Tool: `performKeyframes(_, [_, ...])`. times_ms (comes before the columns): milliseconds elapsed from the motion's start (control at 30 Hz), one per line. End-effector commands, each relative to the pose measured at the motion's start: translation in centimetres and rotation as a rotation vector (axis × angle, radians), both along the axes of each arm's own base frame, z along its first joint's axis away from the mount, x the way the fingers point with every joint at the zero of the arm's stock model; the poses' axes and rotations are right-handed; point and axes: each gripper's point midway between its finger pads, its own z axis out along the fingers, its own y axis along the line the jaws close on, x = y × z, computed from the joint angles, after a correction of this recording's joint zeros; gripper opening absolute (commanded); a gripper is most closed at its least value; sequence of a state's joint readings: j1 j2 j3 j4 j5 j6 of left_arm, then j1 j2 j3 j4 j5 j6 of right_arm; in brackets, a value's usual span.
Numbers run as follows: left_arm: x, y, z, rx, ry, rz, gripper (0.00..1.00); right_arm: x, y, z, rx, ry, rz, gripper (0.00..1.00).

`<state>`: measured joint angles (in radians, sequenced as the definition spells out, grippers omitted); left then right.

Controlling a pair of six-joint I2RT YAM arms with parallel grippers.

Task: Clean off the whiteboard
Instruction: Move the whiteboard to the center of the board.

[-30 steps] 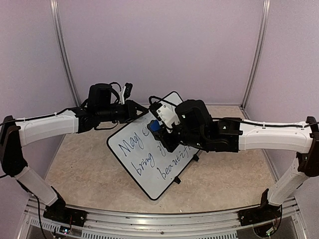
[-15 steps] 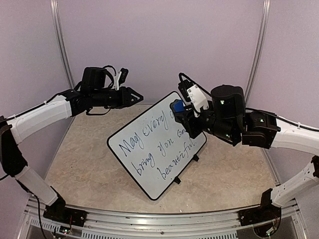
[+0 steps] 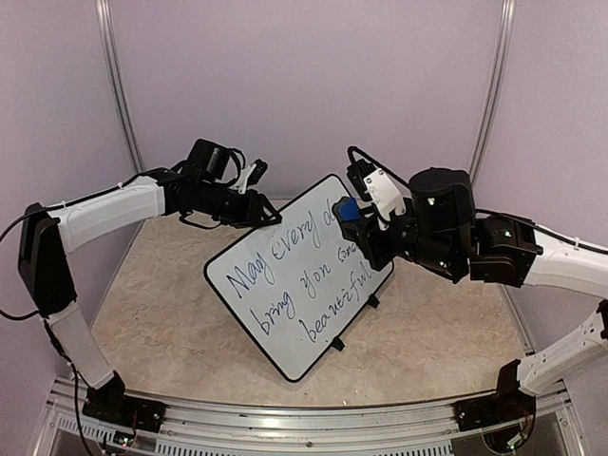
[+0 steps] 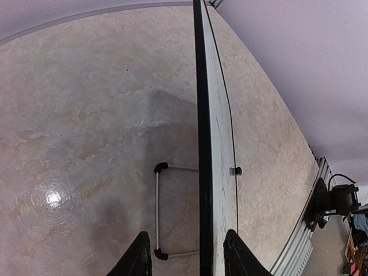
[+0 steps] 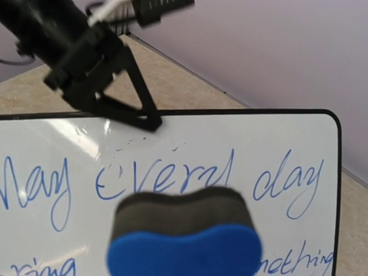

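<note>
The whiteboard (image 3: pixel 285 294) stands tilted back on the beige table, with blue handwriting across its face (image 5: pixel 190 144). My left gripper (image 3: pixel 269 217) is at its top edge. In the left wrist view its jaws (image 4: pixel 185 233) are open and straddle the black rim (image 4: pixel 199 115), one finger behind the board and one in front of the face. The front finger shows in the right wrist view (image 5: pixel 146 121). My right gripper (image 3: pixel 353 223) is shut on a blue eraser (image 3: pixel 347 210), held felt-first just off the writing (image 5: pixel 184 241) near the board's upper right.
Two black clip feet (image 3: pixel 372 300) (image 3: pixel 336 344) sit under the board's lower edge and a wire stand (image 4: pixel 156 210) props it from behind. Purple walls close in the back and sides. A metal rail (image 3: pixel 304 427) runs along the near edge.
My left arm drew back up and to the left, then came down onto the board's top edge with its jaws opened. My right arm moved right with the eraser, uncovering the writing.
</note>
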<state>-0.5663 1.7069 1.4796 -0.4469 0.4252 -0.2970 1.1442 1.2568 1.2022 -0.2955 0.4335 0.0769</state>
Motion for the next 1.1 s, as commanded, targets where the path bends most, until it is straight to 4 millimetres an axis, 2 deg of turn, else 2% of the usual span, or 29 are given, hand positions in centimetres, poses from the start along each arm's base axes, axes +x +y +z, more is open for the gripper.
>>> performKeyframes(0, [0.1,-0.9,0.6,-0.009,-0.005,-0.045,0.37,-0.5,-1.3,0.8,0.03,-0.001,-0.018,0.29])
performKeyframes(300, [0.0,-2.7,0.7,-0.063,0.011,-0.069,0.01,-0.6,-1.9,0.6,0.023,0.0,-0.026,0.29])
performKeyframes(700, [-0.5,-7.5,1.0,-0.218,0.057,-0.099,0.0,-0.7,-2.0,0.6,0.018,0.012,-0.022,0.29])
performKeyframes(867, [0.1,-9.4,0.6,-0.242,0.058,-0.07,0.0,-0.6,-1.0,-0.7,-0.009,0.042,-0.006,0.29])
performKeyframes(1067, [0.9,-10.9,1.2,-0.288,0.058,-0.044,0.0,-0.3,0.5,-2.1,-0.034,0.066,0.015,0.29])
